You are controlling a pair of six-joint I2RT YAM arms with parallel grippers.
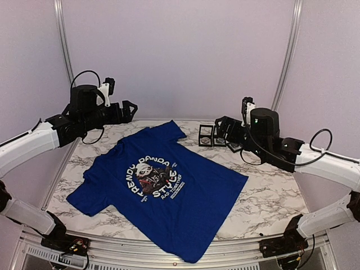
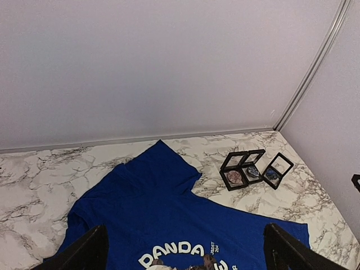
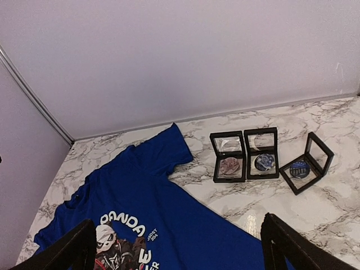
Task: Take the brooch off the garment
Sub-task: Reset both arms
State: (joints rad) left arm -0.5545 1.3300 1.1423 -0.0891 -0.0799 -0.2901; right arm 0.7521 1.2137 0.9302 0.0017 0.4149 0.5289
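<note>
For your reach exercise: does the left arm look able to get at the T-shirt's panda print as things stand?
Probably yes: the left gripper hangs open near the T-shirt, and nothing covers or blocks the panda print.

The garment [image 1: 169,194] lies flat across the middle of the worktop [image 1: 270,197], so I've got open room straight down onto it. 3 open black boxes [image 3: 261,157] stand near its far sleeve, just in front of my right gripper [image 1: 224,128]. Back wall [image 1: 180,56] hems in the far edge.
</note>
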